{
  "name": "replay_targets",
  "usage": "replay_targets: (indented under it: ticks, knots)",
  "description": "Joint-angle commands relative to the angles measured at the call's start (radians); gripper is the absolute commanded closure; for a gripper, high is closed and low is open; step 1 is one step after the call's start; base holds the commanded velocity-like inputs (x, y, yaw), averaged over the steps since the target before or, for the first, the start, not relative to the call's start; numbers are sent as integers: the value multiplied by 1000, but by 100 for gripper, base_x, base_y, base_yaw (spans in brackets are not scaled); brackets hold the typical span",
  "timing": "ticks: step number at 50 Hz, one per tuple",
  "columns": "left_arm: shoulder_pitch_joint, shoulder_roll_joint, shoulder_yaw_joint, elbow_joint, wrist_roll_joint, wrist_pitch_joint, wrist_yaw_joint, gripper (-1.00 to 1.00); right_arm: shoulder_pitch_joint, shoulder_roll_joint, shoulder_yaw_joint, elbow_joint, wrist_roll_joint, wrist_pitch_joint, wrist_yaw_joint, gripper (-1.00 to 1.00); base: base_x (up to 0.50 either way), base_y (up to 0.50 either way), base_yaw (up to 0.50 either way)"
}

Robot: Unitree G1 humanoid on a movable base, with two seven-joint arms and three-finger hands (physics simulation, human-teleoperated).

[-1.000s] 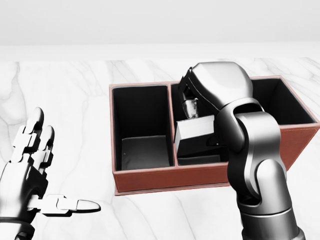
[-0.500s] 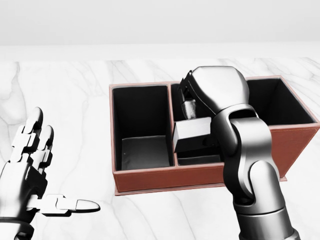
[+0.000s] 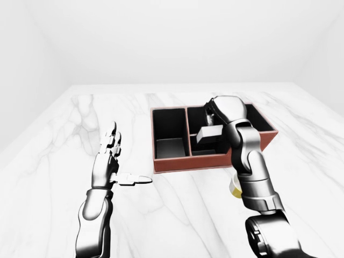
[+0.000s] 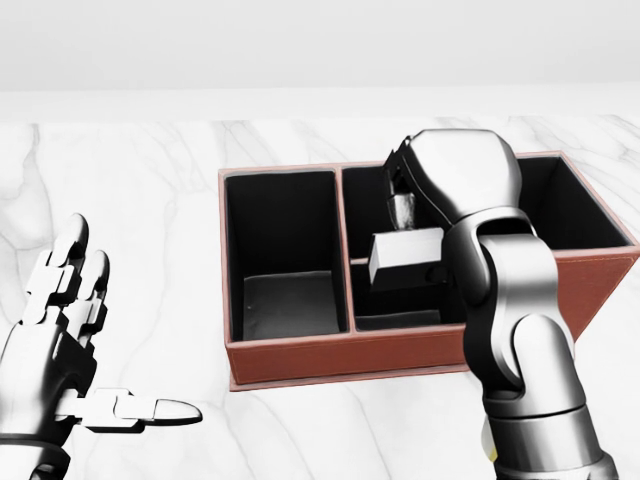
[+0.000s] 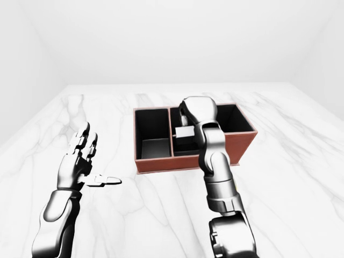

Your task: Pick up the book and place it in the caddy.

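Observation:
The red-brown caddy (image 4: 330,358) lies on the marble table with black-lined compartments side by side. My right hand (image 4: 402,212) hangs over the middle compartment, palm down, its fingers mostly hidden under the wrist. It is shut on the grey book (image 4: 405,258), which hangs tilted inside that compartment, just right of the divider. The left compartment (image 4: 285,300) holds nothing that I can see. My left hand (image 4: 120,330) is open at the lower left of the head view, fingers up and thumb pointing right, well clear of the caddy.
The white marble table (image 3: 64,134) stretches all round the caddy. A small yellowish thing (image 3: 235,187) peeks out behind my right forearm, near the caddy's lower right corner. White walls close off the top of the eye views.
My right hand has shifted to the right over the middle compartment, carrying the book away from the divider. The left hand and the caddy have stayed put.

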Motion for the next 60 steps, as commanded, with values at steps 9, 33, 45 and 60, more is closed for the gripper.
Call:
replay_targets:
  ticks: [9, 33, 45, 60]
  knots:
    - [1, -1, 0, -4, -1, 0, 0, -100, -58, -20, -7, 200, 63, 0, -173, 100, 0, 0, 0]
    - [1, 0, 0, 4, 1, 0, 1, -100, -68, -38, 2, 392, 157, 0, -315, 100, 0, 0, 0]
    - [2, 0, -1, 5, 4, 0, 2, -100, -91, -36, 10, 490, 189, 0, -381, 100, 0, 0, 0]
    - [-2, 1, 4, 7, 1, 0, 3, -100, -155, -26, 30, 616, 209, 0, -444, 100, 0, 0, 0]
